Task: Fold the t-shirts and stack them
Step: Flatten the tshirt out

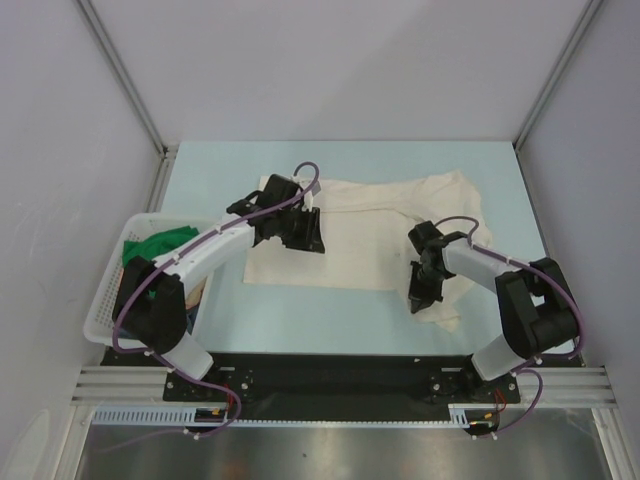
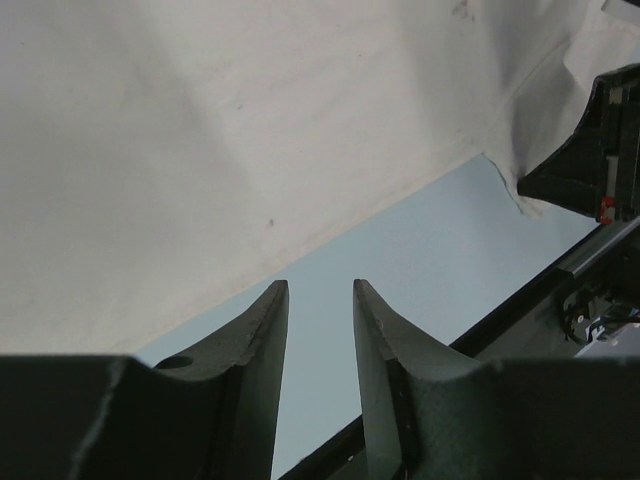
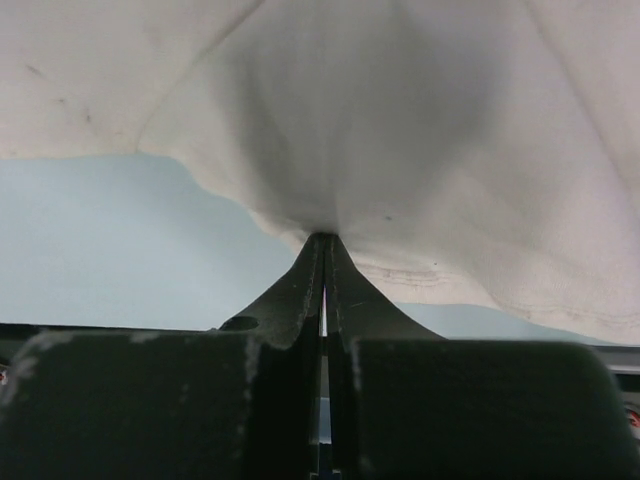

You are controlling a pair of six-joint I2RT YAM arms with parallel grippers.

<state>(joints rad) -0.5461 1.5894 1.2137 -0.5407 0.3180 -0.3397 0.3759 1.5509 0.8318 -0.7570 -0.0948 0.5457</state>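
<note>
A large cream t-shirt lies spread on the light blue table, its right part rumpled. My left gripper hovers over the shirt's left half, open and empty; in the left wrist view the gripper sits above bare table just off the shirt's edge. My right gripper is shut on the shirt's near right edge; in the right wrist view the gripper pinches a fold of the cloth, which tents up from it. A green t-shirt lies in the basket. Part of another, tan-brown cloth shows there too.
A white lattice basket stands at the left, beside the left arm's base. White walls enclose the table on three sides. The right arm's gripper shows at the right in the left wrist view.
</note>
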